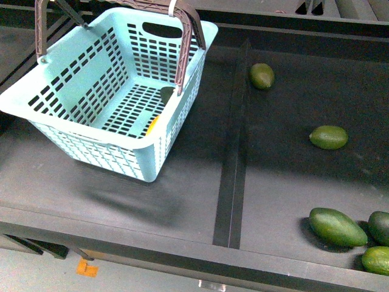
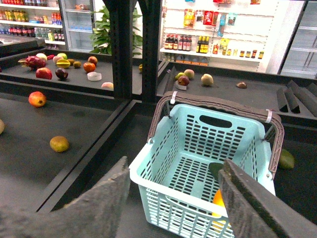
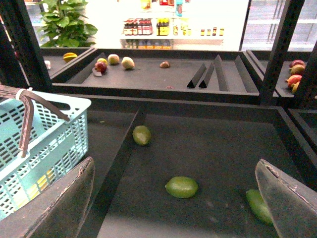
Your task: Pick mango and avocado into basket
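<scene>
Nearest the front camera, a cluster of green avocados (image 1: 336, 227) lies at the near right of the dark counter (image 1: 121, 194), with two more farther back, one at (image 1: 329, 137) and one at (image 1: 262, 76). Left of the raised divider (image 1: 234, 164) stands the teal basket (image 1: 91, 82), its brown handles (image 1: 185, 42) up and tied with white zip ties.

Inside the basket a bit of yellow-orange, probably the mango (image 1: 154, 125), shows against the near wall, and a dark green shape beside it looks like the avocado (image 1: 167, 94). Both seem to be in already, so I judge the task close to done.

From the wrist views, the left claw (image 2: 173, 198) stands wide open with nothing held, hovering short of the basket; the right claw (image 3: 178, 198) is even wider and empty, above the avocado side.

Should another fruit need picking, an avocado is light, firm and smooth, so apt to roll or slip. Taking it across its narrow middle, with the pads on the long sides, seems safest. The mango would bruise under a hard squeeze.
</scene>
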